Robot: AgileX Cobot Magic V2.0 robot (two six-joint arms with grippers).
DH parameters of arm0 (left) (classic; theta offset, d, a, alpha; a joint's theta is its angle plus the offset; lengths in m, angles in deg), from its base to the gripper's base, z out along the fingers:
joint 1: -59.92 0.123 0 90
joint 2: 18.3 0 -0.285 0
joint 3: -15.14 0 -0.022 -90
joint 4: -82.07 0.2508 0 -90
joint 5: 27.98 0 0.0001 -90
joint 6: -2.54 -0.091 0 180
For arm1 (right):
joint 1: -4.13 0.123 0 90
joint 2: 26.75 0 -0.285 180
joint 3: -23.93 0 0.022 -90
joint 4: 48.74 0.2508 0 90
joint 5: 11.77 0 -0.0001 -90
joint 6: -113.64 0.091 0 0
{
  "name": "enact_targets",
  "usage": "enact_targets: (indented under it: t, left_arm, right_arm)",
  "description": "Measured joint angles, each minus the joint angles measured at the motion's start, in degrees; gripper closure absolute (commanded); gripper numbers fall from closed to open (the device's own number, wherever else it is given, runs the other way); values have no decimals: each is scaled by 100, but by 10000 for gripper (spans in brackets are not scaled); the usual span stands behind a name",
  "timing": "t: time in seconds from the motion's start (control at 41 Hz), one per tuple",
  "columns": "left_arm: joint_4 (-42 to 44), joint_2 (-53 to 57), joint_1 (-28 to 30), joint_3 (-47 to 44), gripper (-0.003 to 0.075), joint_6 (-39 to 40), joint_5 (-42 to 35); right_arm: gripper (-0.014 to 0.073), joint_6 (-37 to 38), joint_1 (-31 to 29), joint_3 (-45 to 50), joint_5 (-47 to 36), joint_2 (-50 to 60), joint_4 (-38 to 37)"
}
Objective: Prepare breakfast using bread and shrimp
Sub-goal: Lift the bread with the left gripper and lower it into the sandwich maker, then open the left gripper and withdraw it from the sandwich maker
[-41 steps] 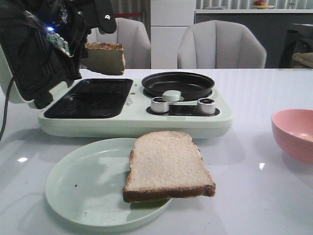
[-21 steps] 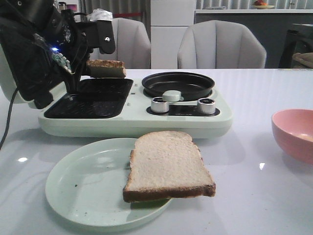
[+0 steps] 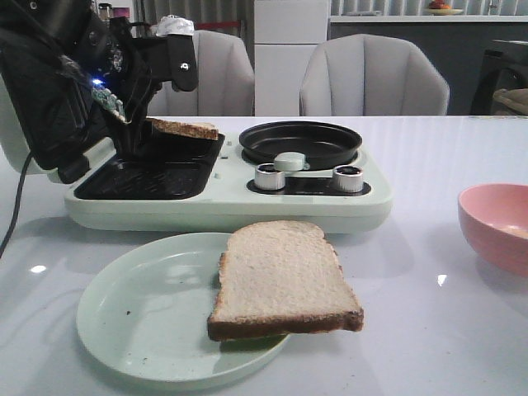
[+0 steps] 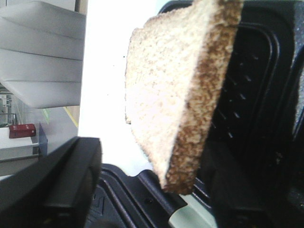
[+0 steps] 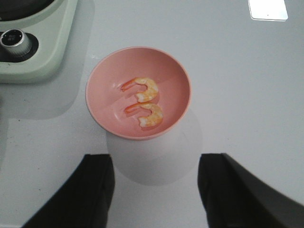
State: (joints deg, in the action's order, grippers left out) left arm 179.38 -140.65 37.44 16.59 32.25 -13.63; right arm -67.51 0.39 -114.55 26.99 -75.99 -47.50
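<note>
The left hand (image 3: 136, 128) has let go of one square slice of pale white bread with a thin dark-brown crust (image 3: 186, 128). The slice rests nearly flat, tilted slightly, on the black ribbed grill plate (image 3: 153, 169) of the pale green breakfast maker (image 3: 231, 206). From the hand, the slice extends toward 3 o'clock in the front view, its free corner over the far right part of the plate. I judge the coming move to be a short retreat of the open hand, leaving the slice on the plate.

In the left wrist view the slice (image 4: 175, 90) shows a coarse pale crumb and a browned crust edge, with the grill ribs behind it.

A second slice of the same white bread (image 3: 285, 280) lies on the pale green round plate (image 3: 140, 322), at 6 o'clock from the grill, overhanging the plate's right rim.

The right hand (image 5: 154, 190) hovers with fingers spread wide, holding nothing, over the pink round bowl (image 5: 175, 80). Two curled pink-orange shrimp (image 5: 145, 102) lie in the bowl, side by side near its centre. The right arm is clearly the nearer to the shrimp; the left is nearer to both slices. The bowl stands on the white glossy counter (image 3: 429, 157), at 3 o'clock from the plate.
</note>
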Motion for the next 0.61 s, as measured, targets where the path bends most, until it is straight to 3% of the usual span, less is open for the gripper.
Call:
enact_targets:
  t: [0.292, 0.609]
  left_arm:
    - [0, 0, 0, 0, 146, 65, 909]
    - [-22, 644, -394, -517, 148, 321, 762]
  right_arm:
    - [92, 0, 0, 0, 0, 0, 0]
    - [92, 0, 0, 0, 0, 0, 0]
